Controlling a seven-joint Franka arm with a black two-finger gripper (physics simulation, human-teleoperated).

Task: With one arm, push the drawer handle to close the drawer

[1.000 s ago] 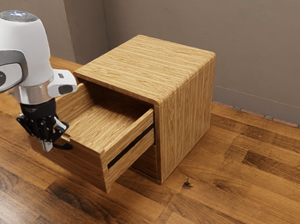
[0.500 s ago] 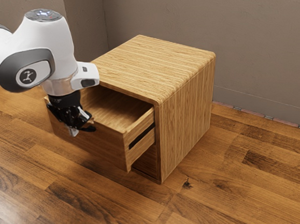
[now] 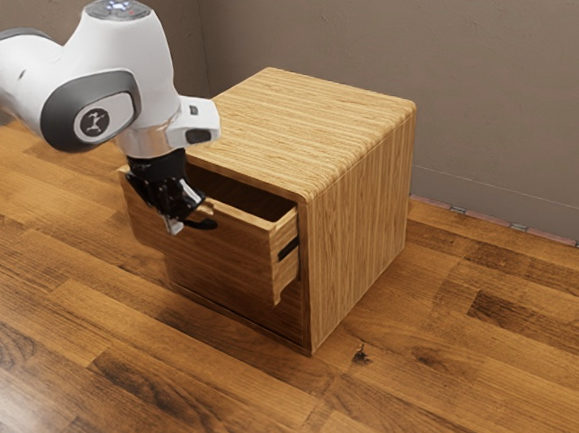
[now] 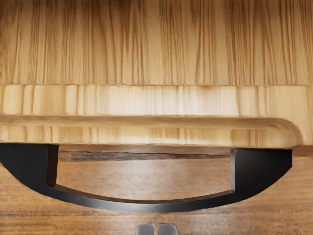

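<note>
The drawer [image 3: 236, 252] is seated in the upper bay of the cabinet [image 3: 355, 217], partly extended from the front face toward the exterior view's lower left. The handle [image 4: 146, 205], a black bow, is mounted on the outer face of the drawer. A dark slot [image 3: 288, 249] is exposed in the drawer's side wall, and an opening is left between the drawer's front rim and the cabinet's top edge. The lower front panel [image 3: 233, 302] is set back beneath the drawer. Open travel is provided between the extended drawer front and the cabinet face; floor [image 3: 140, 335] is spread out ahead of both. The wall [image 3: 519, 104] is located behind the cabinet.

The gripper [image 3: 174, 226] is positioned at the handle, outside the drawer front, and is pointed downward. Its fingertips [image 4: 145, 229] are brought nearly together, with a narrow gap; nothing is held between them. Whether the handle is touched cannot be determined. The arm [image 3: 130, 74] is extended from the exterior view's left.
</note>
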